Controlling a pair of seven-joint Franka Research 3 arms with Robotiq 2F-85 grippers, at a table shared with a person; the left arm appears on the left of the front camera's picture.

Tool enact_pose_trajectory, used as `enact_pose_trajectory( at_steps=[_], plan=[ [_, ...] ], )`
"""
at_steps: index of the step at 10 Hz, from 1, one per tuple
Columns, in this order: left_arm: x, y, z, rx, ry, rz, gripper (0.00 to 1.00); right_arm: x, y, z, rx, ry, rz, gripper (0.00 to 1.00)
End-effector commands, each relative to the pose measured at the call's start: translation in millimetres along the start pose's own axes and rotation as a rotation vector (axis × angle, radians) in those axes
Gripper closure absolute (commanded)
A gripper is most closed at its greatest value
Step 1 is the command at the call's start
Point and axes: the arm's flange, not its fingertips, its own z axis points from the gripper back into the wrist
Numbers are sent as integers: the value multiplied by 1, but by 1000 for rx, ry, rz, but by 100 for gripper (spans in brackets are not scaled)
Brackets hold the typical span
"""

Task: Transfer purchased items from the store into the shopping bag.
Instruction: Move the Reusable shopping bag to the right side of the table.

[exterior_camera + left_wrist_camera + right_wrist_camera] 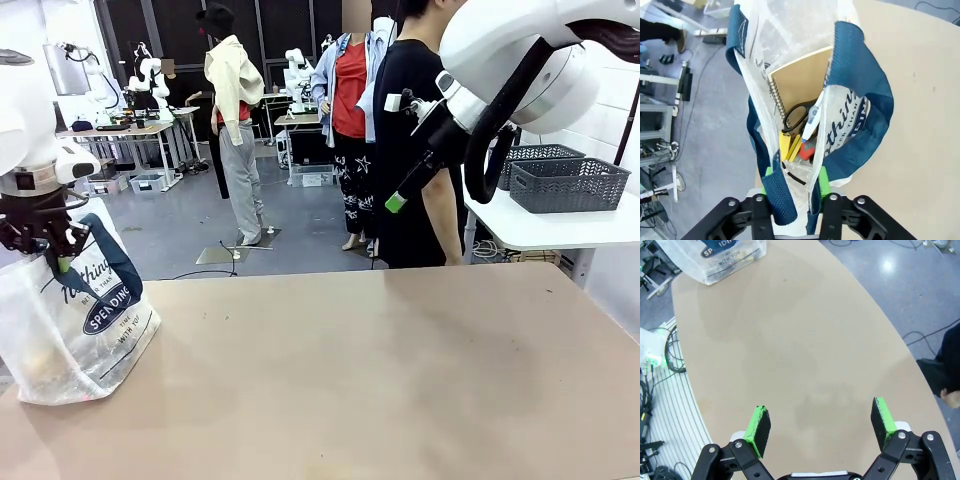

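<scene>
The shopping bag (70, 320), whitish plastic with navy handles and a navy oval logo, stands at the table's left edge. My left gripper (50, 255) hangs over its top. In the left wrist view its green pads (767, 175) stand apart around a navy handle (780, 200) and the bag's rim, so the left gripper (795, 177) is open. Inside the bag (790, 30) lie purchased items: a brown spiral pad (800, 85), black-handled scissors (796, 117), a white stick-like piece (812, 120) and yellow pieces (785, 145). My right gripper (821, 422) is open and empty, high over the bare table (790, 340).
A person in black (415, 150) stands at the table's far side, close to my raised right gripper (398, 200). Two dark grey lattice baskets (565, 185) sit on a white side table at the right; whether either is the store I cannot tell.
</scene>
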Motion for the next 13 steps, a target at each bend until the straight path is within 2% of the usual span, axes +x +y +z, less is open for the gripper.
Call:
enact_pose_trajectory(
  at_steps=[1,7,13],
  plan=[
    [8,3,9,14,7,-8,0,0,1,2,-6,17,-6,0],
    [12,2,31,15,10,-51,0,0,1,2,-6,17,-6,0],
    [10,2,30,15,2,-34,0,0,1,2,-6,17,-6,0]
  ],
)
